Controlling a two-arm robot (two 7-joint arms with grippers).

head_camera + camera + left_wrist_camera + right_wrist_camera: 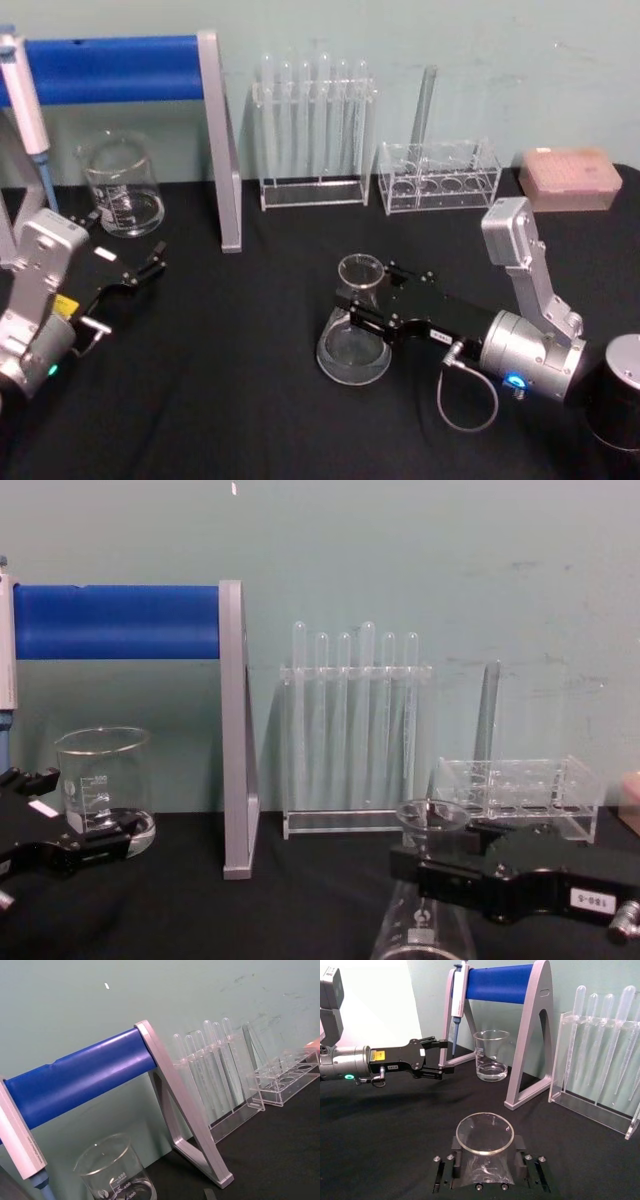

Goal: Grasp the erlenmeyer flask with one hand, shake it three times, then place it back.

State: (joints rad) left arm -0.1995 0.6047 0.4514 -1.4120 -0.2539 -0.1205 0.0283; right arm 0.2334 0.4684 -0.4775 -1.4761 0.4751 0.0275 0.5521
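Centre of the head view: the erlenmeyer flask point(356, 325) stands upright on the black worktop point(250, 400), its wide base down and its flared rim up. My right gripper point(368, 298) comes in from the lower right of the frame, and my fingers point(362, 317) sit on either side of the narrow neck, just below the rim. In the right wrist view the rim of the erlenmeyer flask point(484, 1132) lies between my fingers point(456, 1144); they are part-way open and still opening, and I judge this the release step. To do it well, I keep the neck centred between the pads, close firmly enough that smooth glass cannot slip, and lift straight up before any shaking, so the base clears the worktop. The retreat should be short and level, kept away from the test tube rack point(315, 140) at upper centre. My left gripper point(140, 272) is parked at the left edge, fingers apart and holding nothing, near the glass beaker point(122, 186).
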